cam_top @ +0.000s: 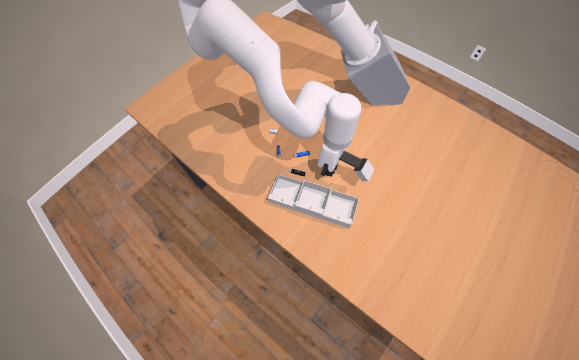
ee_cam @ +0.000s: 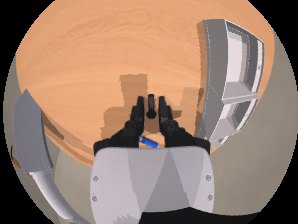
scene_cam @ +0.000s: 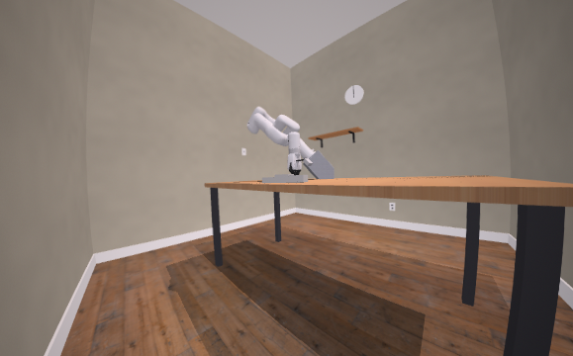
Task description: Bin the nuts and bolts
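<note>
A dark bolt [ee_cam: 151, 106] lies on the table between the fingertips of my gripper [cam_top: 327, 171] [scene_cam: 294, 172] [ee_cam: 151, 104]. The fingers are low, one on each side of the bolt, with a narrow gap showing on both sides, so the gripper is open and not touching it. In the top view the fingers hide the bolt. A joined row of three grey bins [cam_top: 309, 213] [scene_cam: 283, 179] [ee_cam: 215, 75] stands on the table beside the gripper. The letters on the bins cannot be read. No nut can be made out.
In the top view two blue cylinders lie to the left of the gripper, one [cam_top: 278, 150] farther off and one [cam_top: 302, 154] nearer. A black object [cam_top: 297, 172] lies close to the bins. A small pale object [cam_top: 273, 131] lies farther back. The grey arm mount [cam_top: 381, 80] [ee_cam: 32, 135] stands on the table.
</note>
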Tool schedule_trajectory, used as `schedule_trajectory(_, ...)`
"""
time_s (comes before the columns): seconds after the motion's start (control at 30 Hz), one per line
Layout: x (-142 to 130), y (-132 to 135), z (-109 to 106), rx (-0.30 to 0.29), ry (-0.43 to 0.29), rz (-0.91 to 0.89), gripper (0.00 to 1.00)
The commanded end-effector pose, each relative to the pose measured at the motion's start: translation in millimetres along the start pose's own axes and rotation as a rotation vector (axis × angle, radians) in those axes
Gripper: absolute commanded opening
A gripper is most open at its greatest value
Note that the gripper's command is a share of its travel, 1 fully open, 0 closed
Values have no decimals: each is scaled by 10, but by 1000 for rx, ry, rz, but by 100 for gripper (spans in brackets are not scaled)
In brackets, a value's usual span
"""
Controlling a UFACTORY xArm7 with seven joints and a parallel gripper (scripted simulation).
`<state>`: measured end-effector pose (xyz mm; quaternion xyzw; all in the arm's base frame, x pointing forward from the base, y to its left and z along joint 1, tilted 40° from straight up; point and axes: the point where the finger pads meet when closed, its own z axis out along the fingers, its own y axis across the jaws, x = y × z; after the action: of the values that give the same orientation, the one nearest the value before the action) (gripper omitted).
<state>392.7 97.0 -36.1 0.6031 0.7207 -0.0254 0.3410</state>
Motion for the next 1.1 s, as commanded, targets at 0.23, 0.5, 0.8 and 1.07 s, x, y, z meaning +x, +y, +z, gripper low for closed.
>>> schedule_trajectory(0.23,10,8,-11,-3,2,-1,0)
schedule_trajectory(0.5,10,8,-11,-3,2,-1,0)
schedule_trajectory(0.8,10,8,-11,-3,2,-1,0)
schedule_trajectory(1.07,10,7,-76,-2,2,-1,0)
